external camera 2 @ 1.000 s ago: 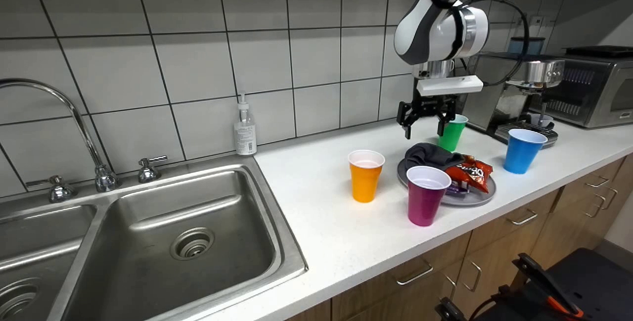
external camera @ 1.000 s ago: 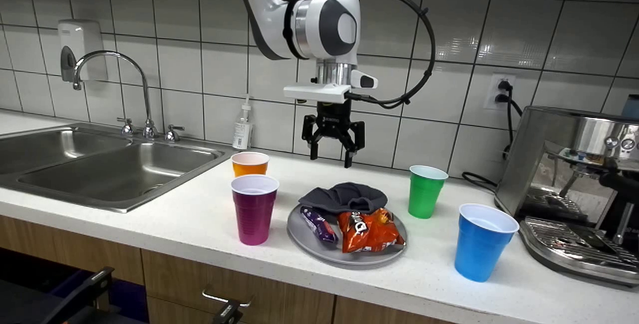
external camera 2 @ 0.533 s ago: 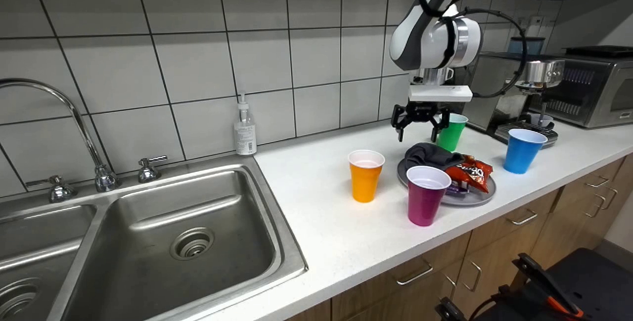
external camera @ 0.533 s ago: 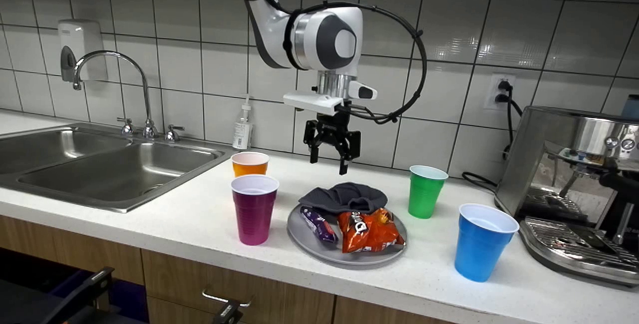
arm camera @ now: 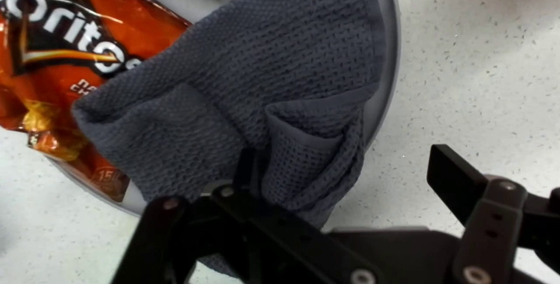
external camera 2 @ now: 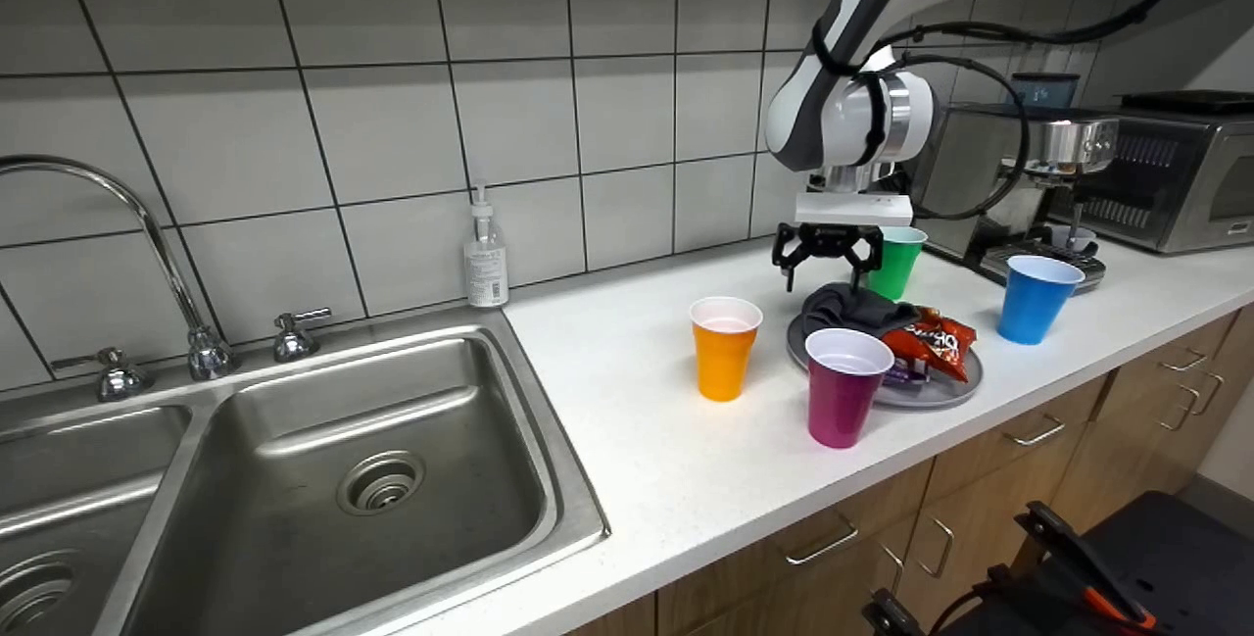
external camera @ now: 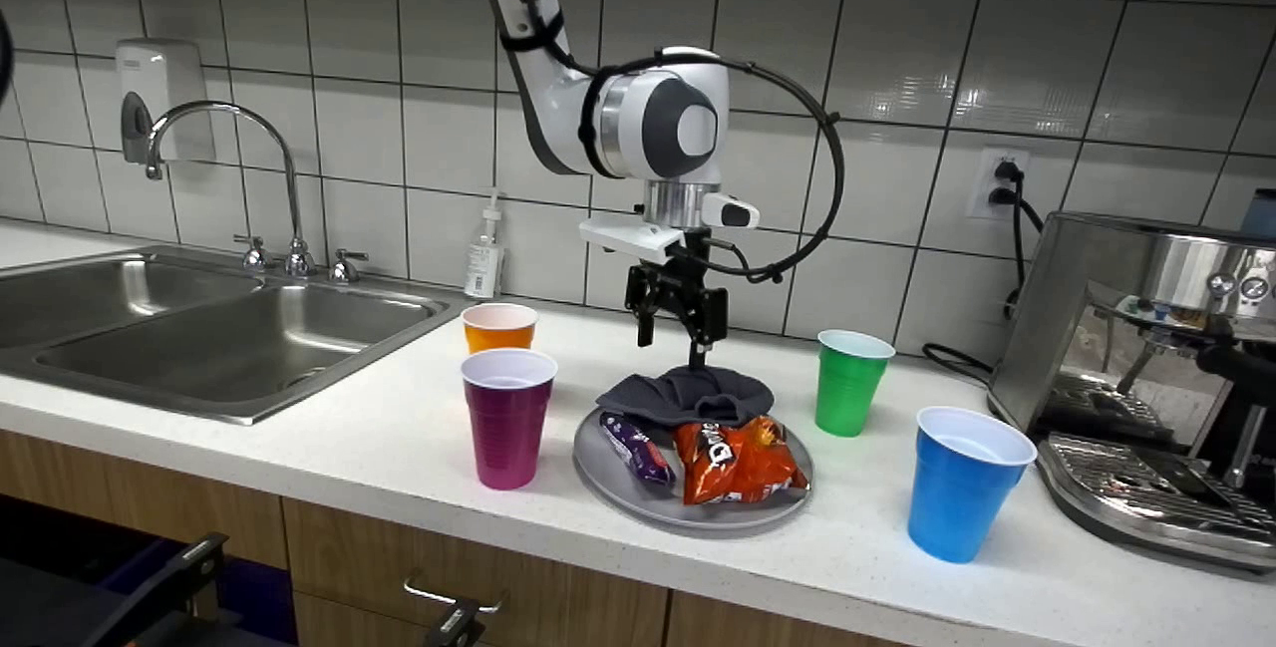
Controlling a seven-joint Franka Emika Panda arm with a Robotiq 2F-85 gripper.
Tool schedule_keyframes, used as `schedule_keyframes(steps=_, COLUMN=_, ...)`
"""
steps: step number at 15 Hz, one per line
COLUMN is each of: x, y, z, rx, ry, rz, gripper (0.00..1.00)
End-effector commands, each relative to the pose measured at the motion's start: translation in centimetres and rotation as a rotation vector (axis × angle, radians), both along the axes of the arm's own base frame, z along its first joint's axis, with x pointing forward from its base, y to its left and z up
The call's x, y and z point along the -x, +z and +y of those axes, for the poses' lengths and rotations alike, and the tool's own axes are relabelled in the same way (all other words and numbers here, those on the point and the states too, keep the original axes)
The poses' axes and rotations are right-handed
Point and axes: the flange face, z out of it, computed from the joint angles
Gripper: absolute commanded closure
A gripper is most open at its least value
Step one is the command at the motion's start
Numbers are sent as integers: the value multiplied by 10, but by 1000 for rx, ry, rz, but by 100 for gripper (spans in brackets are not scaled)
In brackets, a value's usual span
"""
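Dark grey cloth (arm camera: 297, 47) bunched on plate (external camera: 648, 512), next to chip bag (external camera: 733, 473) and purple bar (external camera: 636, 448). Gripper (external camera: 672, 348) just above cloth's edge, jaws spread wide, nothing held, one jaw over cloth, the other over counter (arm camera: 459, 69); contact unclear. Magenta cup (external camera: 506, 428), orange cup (external camera 2: 723, 362), green cup (external camera: 850, 393), blue cup (external camera: 959, 497) upright around plate in both exterior views.

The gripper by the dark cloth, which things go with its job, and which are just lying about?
Probably in the job:
gripper, open
dark cloth, nearest it
gray plate, partly under the cloth

Probably just lying about:
chip bag
purple-wrapped bar
orange cup
magenta cup
green cup
blue cup
soap bottle
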Motion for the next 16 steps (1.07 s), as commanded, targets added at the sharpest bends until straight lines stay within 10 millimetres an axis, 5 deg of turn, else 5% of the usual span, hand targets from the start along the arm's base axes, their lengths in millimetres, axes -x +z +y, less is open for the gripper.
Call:
schedule_keyframes(steps=1, x=-15, y=-10, z=-11, rx=25, ry=-62, rz=-2, gripper=0)
schedule_keyframes(steps=9, x=-20, y=-32, z=-23, rx=29, ry=-100, rz=28, gripper=0)
schedule_keyframes(steps=11, x=-21, y=-33, z=-25, rx=36, ry=-99, rz=25, gripper=26)
schedule_keyframes(steps=16, x=-22, y=-32, z=-29, rx=40, ry=-110, rz=24, gripper=66)
